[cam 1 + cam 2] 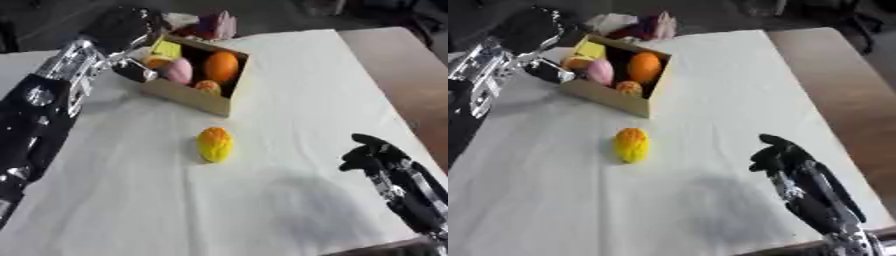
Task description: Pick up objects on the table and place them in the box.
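A cardboard box (197, 99) stands at the back of the white-covered table. It holds an orange ball (221, 66), a pink egg-shaped thing (179, 71), a yellow block (165, 49) and small orange pieces (207, 86). My left hand (129, 27) hovers over the box's left end, and part of it reaches down beside a small orange thing (156, 62). A bumpy yellow-orange fruit (214, 144) lies alone on the cloth in front of the box. At the lower right my right hand (376, 155) rests with relaxed fingers and holds nothing.
Behind the box lie pink and white things (214, 24). A bare brown tabletop (411, 75) runs along the right of the cloth (289, 100). The cloth's front edge (385, 243) is near my right arm.
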